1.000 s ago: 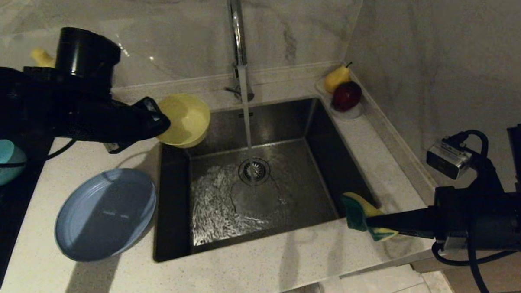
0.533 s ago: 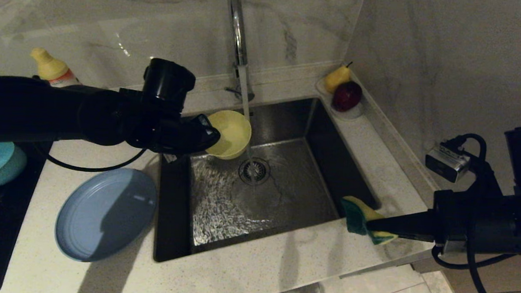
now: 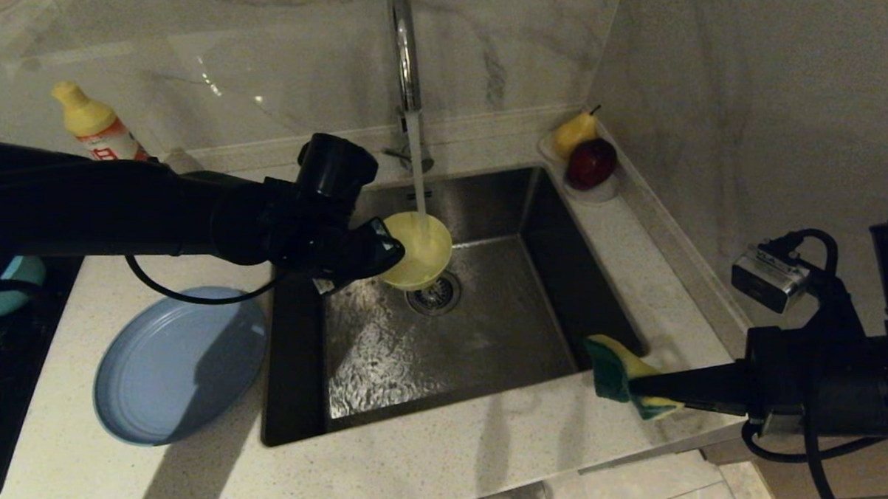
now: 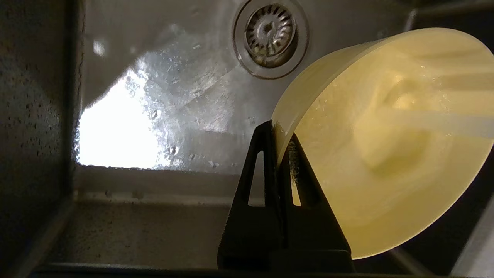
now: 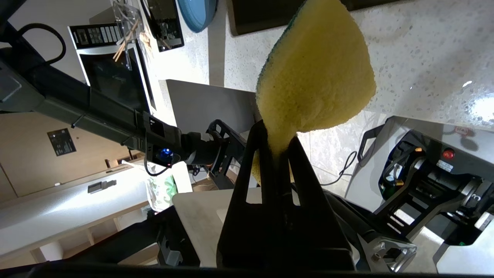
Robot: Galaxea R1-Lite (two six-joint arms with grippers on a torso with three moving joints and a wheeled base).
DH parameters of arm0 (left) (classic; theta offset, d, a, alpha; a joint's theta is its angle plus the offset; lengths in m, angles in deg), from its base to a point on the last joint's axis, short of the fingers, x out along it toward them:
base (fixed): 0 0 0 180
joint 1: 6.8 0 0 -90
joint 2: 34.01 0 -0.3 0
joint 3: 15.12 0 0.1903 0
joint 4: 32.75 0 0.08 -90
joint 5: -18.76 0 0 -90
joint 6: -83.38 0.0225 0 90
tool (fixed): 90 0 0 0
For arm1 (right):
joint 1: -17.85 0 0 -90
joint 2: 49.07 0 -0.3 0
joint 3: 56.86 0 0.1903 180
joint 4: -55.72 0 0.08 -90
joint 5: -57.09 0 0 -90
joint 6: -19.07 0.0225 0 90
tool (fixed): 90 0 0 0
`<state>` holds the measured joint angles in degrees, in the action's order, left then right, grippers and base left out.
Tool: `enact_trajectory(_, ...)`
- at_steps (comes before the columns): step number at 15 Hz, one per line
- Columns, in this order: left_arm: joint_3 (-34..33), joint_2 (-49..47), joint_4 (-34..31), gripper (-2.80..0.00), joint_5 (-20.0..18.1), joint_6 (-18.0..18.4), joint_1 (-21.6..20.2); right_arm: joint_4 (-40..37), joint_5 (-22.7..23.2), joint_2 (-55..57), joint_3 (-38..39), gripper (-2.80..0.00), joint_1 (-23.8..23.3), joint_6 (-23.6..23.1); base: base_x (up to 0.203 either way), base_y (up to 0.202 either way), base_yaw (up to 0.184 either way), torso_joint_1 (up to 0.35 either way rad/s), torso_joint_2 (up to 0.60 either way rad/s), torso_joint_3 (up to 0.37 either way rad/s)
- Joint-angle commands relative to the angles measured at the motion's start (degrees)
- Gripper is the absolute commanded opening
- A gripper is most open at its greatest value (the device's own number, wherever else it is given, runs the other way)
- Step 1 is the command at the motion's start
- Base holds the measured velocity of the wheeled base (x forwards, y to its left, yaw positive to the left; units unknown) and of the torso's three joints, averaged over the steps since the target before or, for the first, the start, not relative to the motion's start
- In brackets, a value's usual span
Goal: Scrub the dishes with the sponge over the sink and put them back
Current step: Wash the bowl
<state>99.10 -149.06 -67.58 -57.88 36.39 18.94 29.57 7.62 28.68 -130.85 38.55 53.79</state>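
Above the sink (image 3: 485, 332) drain, left gripper (image 3: 385, 251) pinches the matte yellow bowl (image 3: 418, 252) under running water; right gripper (image 3: 642, 386) clamps the sponge (image 3: 617, 370).

Dim scene; we note glare on the wet sink (image 4: 115, 131) floor and arm shadows across the countertop (image 3: 437, 456).

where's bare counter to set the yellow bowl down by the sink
Bare counter runs along the front of the sink, between the plate and the sponge, and along the right side up to the fruit dish. Crowded on the left: plate, left arm, bottle.
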Motion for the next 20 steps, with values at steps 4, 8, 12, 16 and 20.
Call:
enact_trajectory(4, 0.0, -0.8, -0.1, -2.80, 0.0, -0.6, 0.3, 0.0, 0.2, -0.2, 0.5, -2.80, 0.0, 0.1, 0.000, 0.000, 0.000, 0.000, 0.00, 0.000)
enact_trajectory(8, -1.2, -0.3, -0.1, -2.80, 0.4, -0.6, 1.1, 0.0, 0.2, -0.2, 0.6, -2.80, -0.2, 0.2, 0.000, 0.000, 0.000, 0.000, 0.00, 0.000)
enact_trajectory(12, -4.1, 3.7, 0.5, -2.80, 7.2, 2.2, 0.0, 0.1, 0.3, 0.3, 1.0, -2.80, -0.1, 0.1, 0.000, 0.000, 0.000, 0.000, 0.00, 0.000)
enact_trajectory(16, -13.4, 9.4, 11.8, -2.80, 7.7, 10.1, -1.9, 0.1, 0.3, -0.1, 1.0, -2.80, -0.1, 0.2, 0.000, 0.000, 0.000, 0.000, 0.00, 0.000)
enact_trajectory(20, -30.8, 13.3, 42.8, -2.80, 7.7, 25.8, -2.9, 0.1, 0.3, -0.1, 0.6, -2.80, 0.0, 0.2, 0.000, 0.000, 0.000, 0.000, 0.00, 0.000)
